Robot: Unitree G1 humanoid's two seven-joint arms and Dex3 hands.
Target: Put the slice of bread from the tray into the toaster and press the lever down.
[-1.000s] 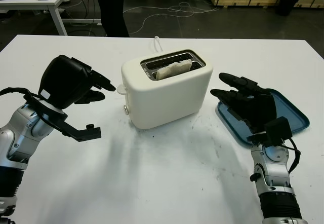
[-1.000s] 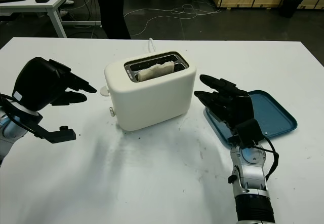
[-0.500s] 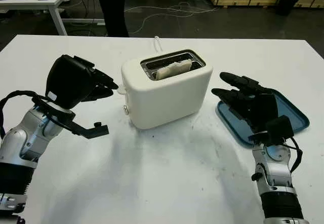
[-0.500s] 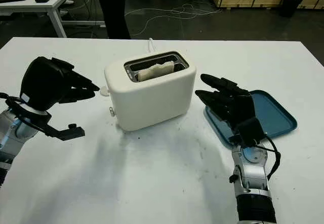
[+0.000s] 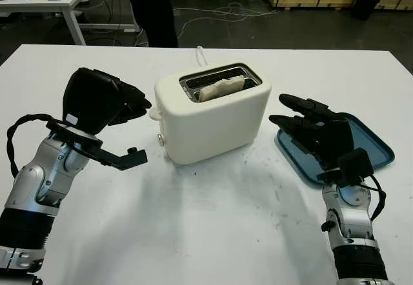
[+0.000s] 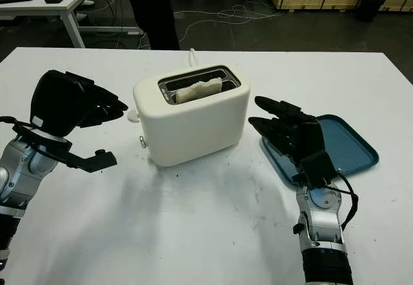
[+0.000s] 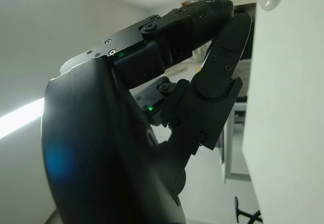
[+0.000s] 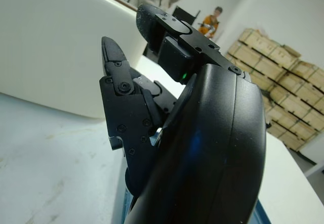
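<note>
Bread (image 5: 221, 87) sits in my toaster (image 5: 213, 112); tray (image 5: 368, 144) is empty. Only the lever (image 5: 155, 112) is left. My left hand (image 5: 132, 102), holding nothing, seems just beside it; right hand (image 5: 303, 120) open, idle over the tray.

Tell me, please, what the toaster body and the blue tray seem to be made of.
Toaster: probably plastic, cream, matte; rounded moulded corners and soft, dull highlights. Its slot rim looks like shiny metal. Tray: likely plastic, blue, smooth, slightly glossy, with a raised moulded rim.
</note>
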